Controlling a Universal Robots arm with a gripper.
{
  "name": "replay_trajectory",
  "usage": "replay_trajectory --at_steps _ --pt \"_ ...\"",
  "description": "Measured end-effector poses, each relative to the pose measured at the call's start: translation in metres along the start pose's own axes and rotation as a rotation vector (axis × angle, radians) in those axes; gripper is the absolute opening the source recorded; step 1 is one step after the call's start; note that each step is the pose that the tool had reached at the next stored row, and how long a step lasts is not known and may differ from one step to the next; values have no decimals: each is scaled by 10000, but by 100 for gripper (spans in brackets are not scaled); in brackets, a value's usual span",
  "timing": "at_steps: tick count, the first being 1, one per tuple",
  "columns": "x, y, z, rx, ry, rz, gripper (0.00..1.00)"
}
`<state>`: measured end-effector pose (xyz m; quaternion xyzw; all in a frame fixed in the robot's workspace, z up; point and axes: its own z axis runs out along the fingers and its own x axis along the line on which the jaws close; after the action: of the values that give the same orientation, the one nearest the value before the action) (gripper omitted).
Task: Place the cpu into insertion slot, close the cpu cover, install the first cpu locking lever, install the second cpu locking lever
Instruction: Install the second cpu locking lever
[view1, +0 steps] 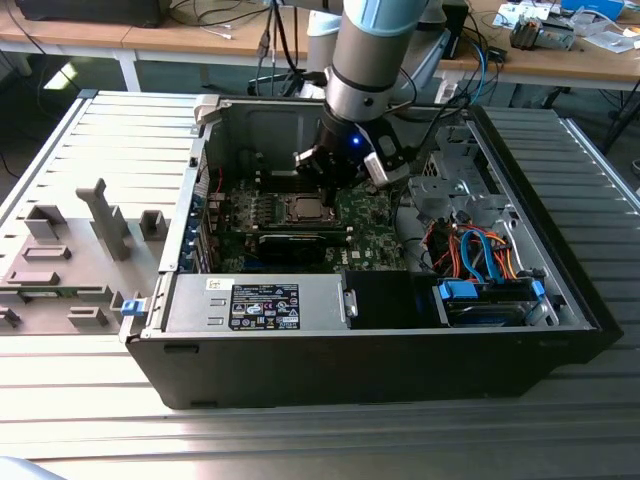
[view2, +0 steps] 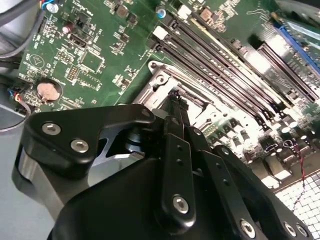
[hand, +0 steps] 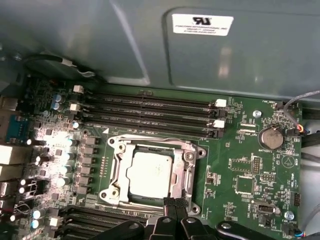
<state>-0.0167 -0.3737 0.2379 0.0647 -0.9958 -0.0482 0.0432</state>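
In the exterior view, working from its left, we note a grey moulded fixture tray (view1: 70, 265) on the ribbed metal counter (view1: 120, 130), well apart from the claw (view1: 330, 180). Next comes the open black computer case (view1: 380, 350) with its green motherboard (view1: 375, 215) exposed. The arm (view1: 375, 50) reaches down into the case, and the claw hangs just above the socket area. Further toward the exterior view's right, a bundle of blue and orange cables (view1: 480, 250) lies well apart from the claw.

In the first wrist view, the cpu (hand: 150, 173) sits seated in the insertion slot (hand: 151, 172), its silvery top showing through the window of the cpu cover (hand: 120, 172), which lies flat and closed over it. The claw (hand: 175, 207) stands at the near edge of the socket frame, just beside the cover. Its 2 fingertips are pressed together, clenched with nothing visible between them. 4 long memory slots (hand: 150, 112) run on the far side of the socket from the claw. A round coin battery (hand: 272, 136) sits near the board edge, well apart from the claw.

In the second wrist view, the claw (view2: 176, 100) tips meet at the metal frame of the socket, and we cannot tell whether they touch it. The coin battery (view2: 46, 90) shows well off to one side.
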Motion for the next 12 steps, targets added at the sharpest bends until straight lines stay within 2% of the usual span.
replay_trajectory --at_steps 2,3,4,8,10,12 --pt "33 6 -2 112 -46 4 11" --pt "72 12 -1 218 -105 7 11" --pt "105 16 1 287 -157 8 11" --pt "175 27 5 436 -258 9 11" --pt "219 36 4 606 -317 16 11" --pt "240 42 4 697 -348 20 11"
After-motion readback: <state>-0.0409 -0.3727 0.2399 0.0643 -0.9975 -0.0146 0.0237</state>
